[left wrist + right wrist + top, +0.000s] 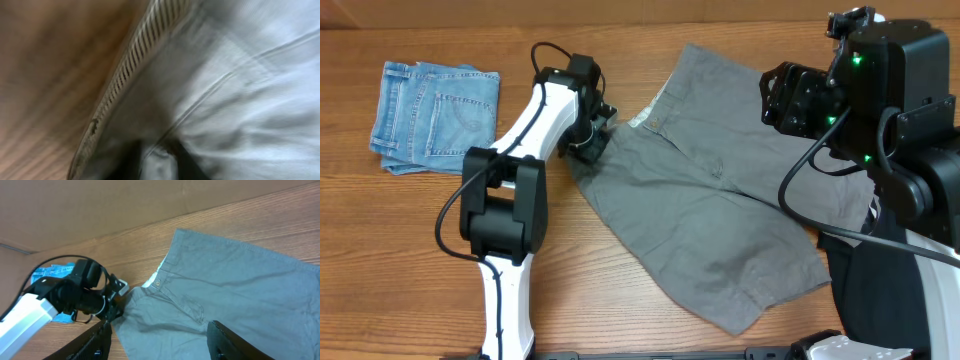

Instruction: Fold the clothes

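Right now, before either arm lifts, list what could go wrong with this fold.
1. The left gripper sits at the very waistband edge of the grey shorts; a thin pinch may slip.
2. The right gripper is open above the cloth, so a one-sided lift could drag the shorts askew.

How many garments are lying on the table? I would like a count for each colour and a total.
Grey: 1, the shorts
Light blue: 1, the folded denim jeans
Black: 1, a garment, only partly visible
Total: 3
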### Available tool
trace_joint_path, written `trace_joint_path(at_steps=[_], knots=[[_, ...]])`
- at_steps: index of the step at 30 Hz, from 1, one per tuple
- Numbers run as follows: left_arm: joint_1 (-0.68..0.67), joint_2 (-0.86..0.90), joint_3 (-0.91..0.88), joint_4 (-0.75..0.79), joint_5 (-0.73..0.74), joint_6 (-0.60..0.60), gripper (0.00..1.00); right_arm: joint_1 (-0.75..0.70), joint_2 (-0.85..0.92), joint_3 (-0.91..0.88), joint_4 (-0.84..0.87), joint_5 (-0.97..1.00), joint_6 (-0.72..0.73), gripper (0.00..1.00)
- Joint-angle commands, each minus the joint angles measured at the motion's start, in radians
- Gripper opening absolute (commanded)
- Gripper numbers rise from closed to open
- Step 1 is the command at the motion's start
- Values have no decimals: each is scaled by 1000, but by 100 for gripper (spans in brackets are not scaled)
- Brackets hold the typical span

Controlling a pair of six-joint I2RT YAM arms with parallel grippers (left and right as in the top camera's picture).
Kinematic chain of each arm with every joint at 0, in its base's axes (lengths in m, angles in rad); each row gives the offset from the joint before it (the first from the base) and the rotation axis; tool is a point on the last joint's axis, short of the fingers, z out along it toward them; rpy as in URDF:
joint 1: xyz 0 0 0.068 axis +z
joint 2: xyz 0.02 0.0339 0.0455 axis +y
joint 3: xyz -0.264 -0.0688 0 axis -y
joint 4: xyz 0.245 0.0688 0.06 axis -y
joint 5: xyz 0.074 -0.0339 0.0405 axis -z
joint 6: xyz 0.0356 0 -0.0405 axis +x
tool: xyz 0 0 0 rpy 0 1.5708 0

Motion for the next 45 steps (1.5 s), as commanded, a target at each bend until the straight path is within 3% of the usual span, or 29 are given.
trace_joint_path(at_steps=[1, 5, 7, 13, 18, 20, 21, 24, 30, 35, 41, 45], knots=[[27, 66, 10, -56, -61, -54, 4, -6, -3, 17, -1, 7, 4, 65], [80, 74, 10, -122, -220, -211, 4, -6, -3, 17, -6, 11, 4, 65], [150, 73, 10, -164, -232, -261, 4, -6, -3, 17, -15, 11, 4, 65], [356, 58, 10, -266, -107, -302, 4, -15, -2, 17, -50, 28, 4, 68], [430, -53, 10, -296, 35, -265, 4, -19, 13, 16, -100, 49, 6, 74], [426, -125, 10, -283, 86, -243, 12, -32, 29, 16, -122, 49, 32, 74], [409, -188, 10, -260, 151, -215, 22, -56, 50, 16, -142, 45, 51, 74], [363, -266, 10, -211, 229, -139, 38, -87, 73, 15, -158, 29, 58, 73], [183, -273, 10, -39, 229, -9, 68, -101, 74, 15, -148, 10, 57, 73], [95, -149, 10, 74, 216, -2, 76, -101, 74, 15, -150, 10, 57, 73], [84, -11, 10, 159, 220, 1, 87, -101, 74, 15, -165, 10, 57, 73], [84, 47, 10, 174, 217, 24, 88, -101, 74, 15, -177, 10, 57, 73]])
